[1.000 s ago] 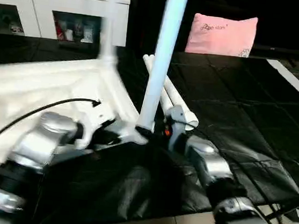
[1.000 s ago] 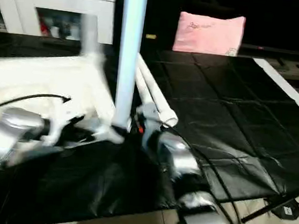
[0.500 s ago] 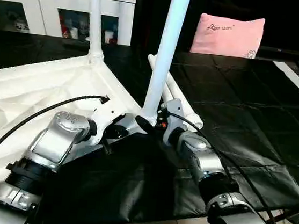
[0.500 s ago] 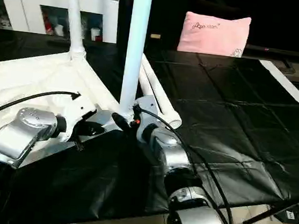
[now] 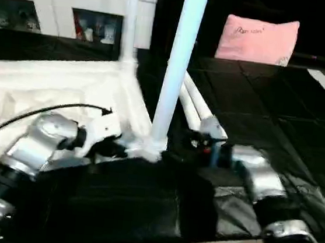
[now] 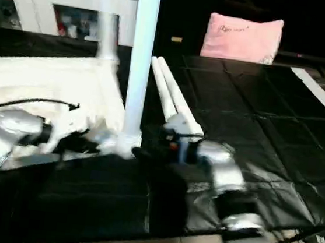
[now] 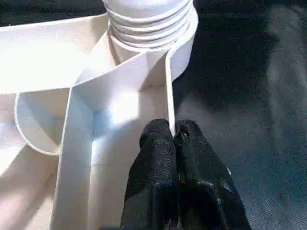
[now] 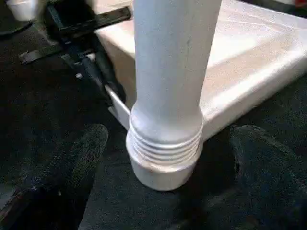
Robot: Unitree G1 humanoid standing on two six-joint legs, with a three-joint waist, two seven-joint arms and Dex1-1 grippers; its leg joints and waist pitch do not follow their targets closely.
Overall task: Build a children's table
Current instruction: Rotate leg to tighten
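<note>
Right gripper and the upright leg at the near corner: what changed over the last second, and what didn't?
The right gripper has let go: its fingers now stand wide apart either side of the upright leg, pulled back to the robot's right. The left gripper stays shut on the tabletop rib beside the corner socket. Both standing legs have shifted with the tabletop; the two spare legs on the mat stay put.

We see black worktop (image 5: 281, 111) free in front of the upright leg (image 5: 177, 70); two loose legs (image 6: 171, 99) and tabletop (image 5: 49, 85) crowd its other sides.
</note>
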